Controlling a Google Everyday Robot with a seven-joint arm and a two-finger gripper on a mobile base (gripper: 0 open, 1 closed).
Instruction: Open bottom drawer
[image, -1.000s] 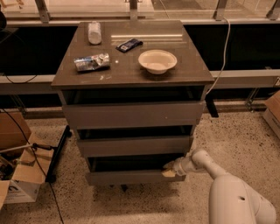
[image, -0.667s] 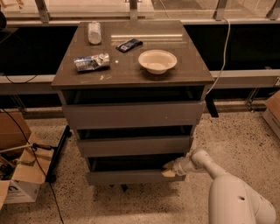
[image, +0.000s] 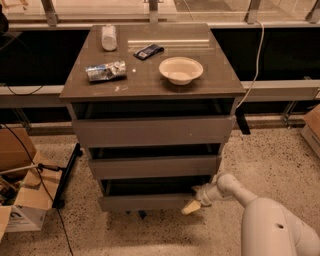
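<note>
The bottom drawer (image: 145, 202) is the lowest of three grey-brown flat fronts in the cabinet (image: 150, 82). Its front stands a little forward, with a dark gap (image: 150, 186) above it. My gripper (image: 192, 204) is at the right end of that drawer front, at its lower right corner and touching or very close to it. The white arm (image: 235, 189) reaches in from the lower right. The middle drawer (image: 155, 166) and top drawer (image: 152, 131) sit above.
On the cabinet top are a white bowl (image: 181, 69), a dark packet (image: 149, 51) and a lying can (image: 108, 37). Cardboard boxes (image: 22, 200) and cables lie on the floor at the left. A box corner (image: 312, 127) is at the right.
My gripper has shifted slightly toward me at the drawer's right end. The drawer front looks about the same.
</note>
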